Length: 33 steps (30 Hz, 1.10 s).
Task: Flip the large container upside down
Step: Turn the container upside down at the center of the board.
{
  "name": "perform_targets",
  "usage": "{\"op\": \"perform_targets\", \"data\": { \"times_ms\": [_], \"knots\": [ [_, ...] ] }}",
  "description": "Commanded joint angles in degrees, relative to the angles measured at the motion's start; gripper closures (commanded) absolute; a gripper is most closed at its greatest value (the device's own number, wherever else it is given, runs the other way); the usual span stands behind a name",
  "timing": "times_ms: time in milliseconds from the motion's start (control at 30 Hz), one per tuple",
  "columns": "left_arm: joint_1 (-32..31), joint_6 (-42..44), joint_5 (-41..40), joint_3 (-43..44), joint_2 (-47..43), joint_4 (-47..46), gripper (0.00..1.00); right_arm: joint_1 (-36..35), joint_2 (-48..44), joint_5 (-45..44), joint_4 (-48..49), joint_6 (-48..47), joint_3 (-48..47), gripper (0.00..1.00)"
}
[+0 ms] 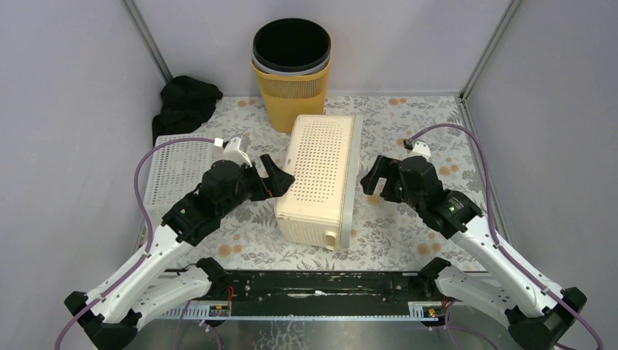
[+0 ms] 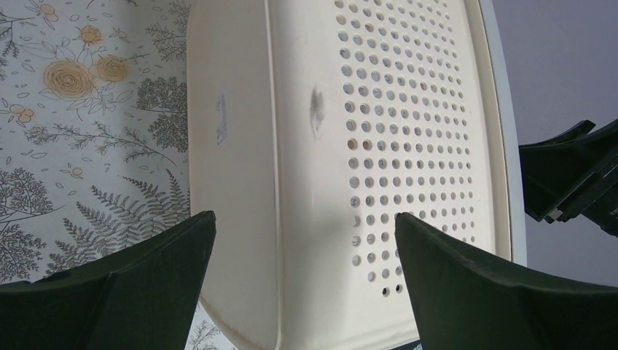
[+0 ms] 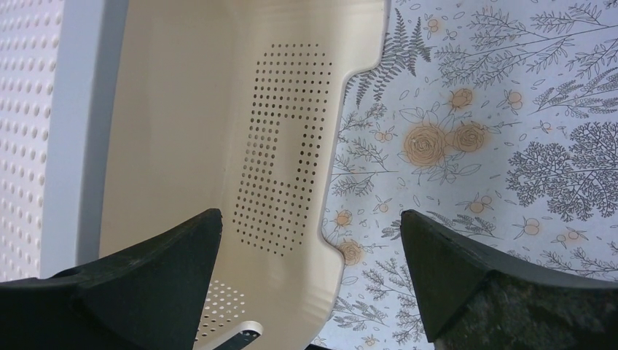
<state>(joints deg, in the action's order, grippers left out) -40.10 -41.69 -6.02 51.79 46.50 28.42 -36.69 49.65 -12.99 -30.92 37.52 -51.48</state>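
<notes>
Large container: cream perforated bin (image 1: 321,171) lying on its side mid-table on the floral cloth (image 1: 408,219), mouth facing right; its underside is unseen.
Left gripper (image 1: 283,180): fingers spread, at the container's closed base; contact cannot be told.
Right gripper (image 1: 366,180): fingers spread, facing the mouth, holding nothing.
Flat white perforated panel (image 1: 175,168): partly covered by the left arm.
Back: yellow waste bin (image 1: 291,91); black cloth (image 1: 186,102), shape unclear.
</notes>
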Motion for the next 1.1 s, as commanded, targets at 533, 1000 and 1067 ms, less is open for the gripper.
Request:
{"op": "perform_targets", "data": {
  "times_ms": [533, 1000, 1067],
  "knots": [
    [-0.16, -0.06, -1.31, 0.1, -0.03, -0.13, 0.0, 0.16, 4.31, 0.35, 1.99, -3.86, -9.87, 0.01],
    [-0.14, 1.02, -2.28, 1.69, -0.26, 1.28, 0.0, 2.3, 17.16, 14.92, 3.94, -2.18, -21.16, 0.01],
    [-0.16, 0.79, -2.19, 1.35, -0.42, 1.2, 0.0, 2.84, 17.47, 15.9, 3.17, -1.29, -21.65, 0.01]
  ]
}}
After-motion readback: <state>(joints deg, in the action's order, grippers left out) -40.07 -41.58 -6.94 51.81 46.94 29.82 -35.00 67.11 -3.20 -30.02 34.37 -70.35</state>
